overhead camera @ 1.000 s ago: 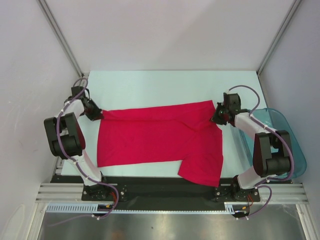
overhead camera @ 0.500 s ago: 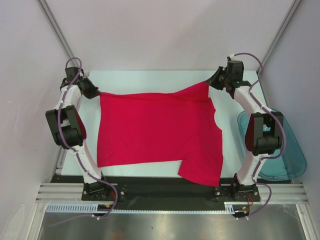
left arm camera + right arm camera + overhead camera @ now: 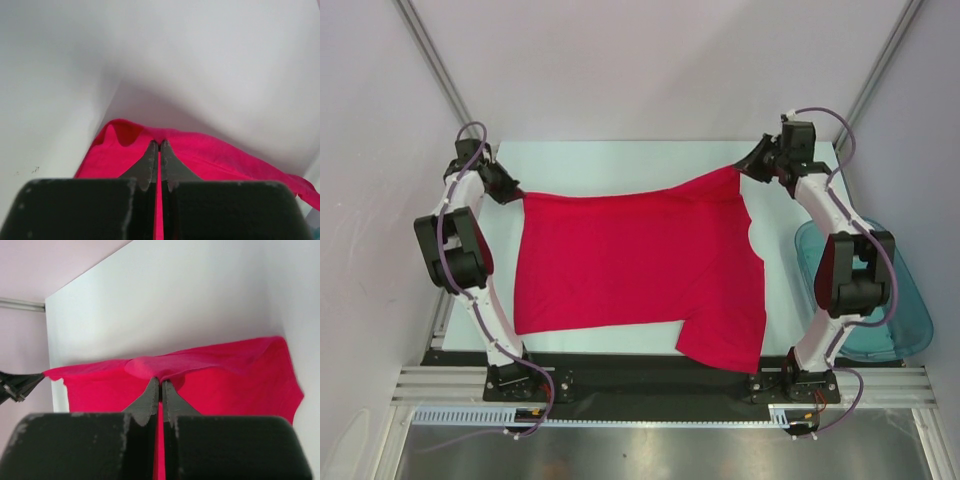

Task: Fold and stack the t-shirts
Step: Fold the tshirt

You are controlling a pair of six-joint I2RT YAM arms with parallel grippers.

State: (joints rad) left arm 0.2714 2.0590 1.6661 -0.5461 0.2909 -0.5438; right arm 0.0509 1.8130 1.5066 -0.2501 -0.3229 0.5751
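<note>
Fingers [image 3: 145,167] clamp far corners of t-shirt [image 3: 630,265].

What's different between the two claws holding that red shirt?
The left claw pinches the far left corner of the t-shirt; the right claw pinches its far right corner. The right claw sits farther back than the left claw. Both are shut on the cloth, stretching that edge between them.

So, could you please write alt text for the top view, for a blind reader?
A red t-shirt is stretched between the left claw and the right claw, each shut on one far corner. A teal bin sits at the right.
</note>
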